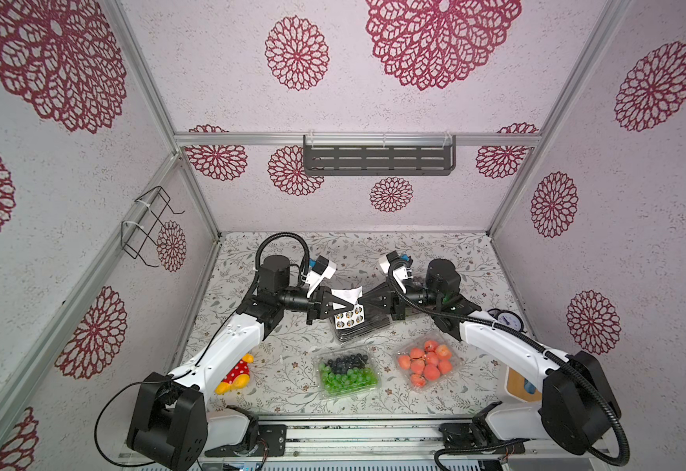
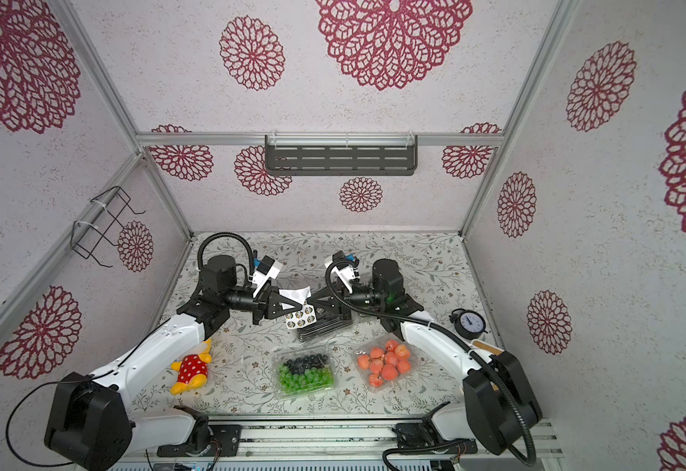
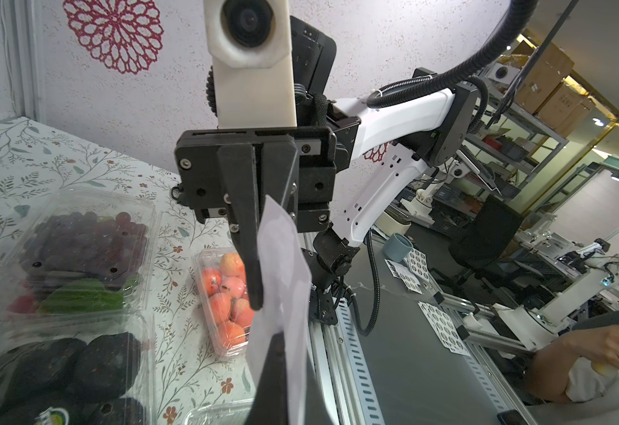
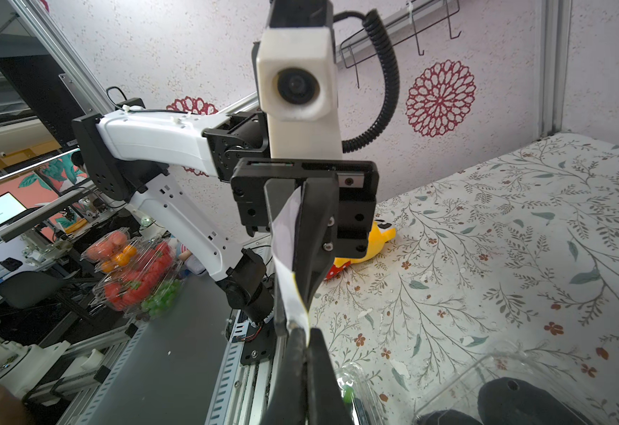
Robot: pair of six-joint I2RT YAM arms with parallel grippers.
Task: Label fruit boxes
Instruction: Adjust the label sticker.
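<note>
A white sticker sheet (image 1: 347, 316) (image 2: 299, 319) hangs in mid-air above the table's middle. My left gripper (image 1: 354, 306) (image 2: 303, 304) (image 3: 287, 342) is shut on it. My right gripper (image 1: 362, 304) (image 2: 309, 305) (image 4: 302, 331) faces it tip to tip, shut on the sheet's edge (image 4: 285, 235). Below them lie two clear fruit boxes, one with black fruit (image 3: 61, 371) and one with dark purple grapes (image 3: 83, 250), mostly hidden in both top views (image 1: 368, 326). Nearer the front stand the green-and-blue box (image 1: 347, 373) (image 2: 304, 373) and the orange-red box (image 1: 427, 363) (image 2: 386, 363) (image 3: 227, 294).
A yellow and red plush toy (image 1: 235, 373) (image 2: 190, 369) lies by the left arm. A black clock (image 1: 508, 320) (image 2: 470, 322) and a wooden board (image 1: 520, 385) sit at the right edge. A dark shelf (image 1: 378, 157) and a wire rack (image 1: 149, 224) hang on the walls.
</note>
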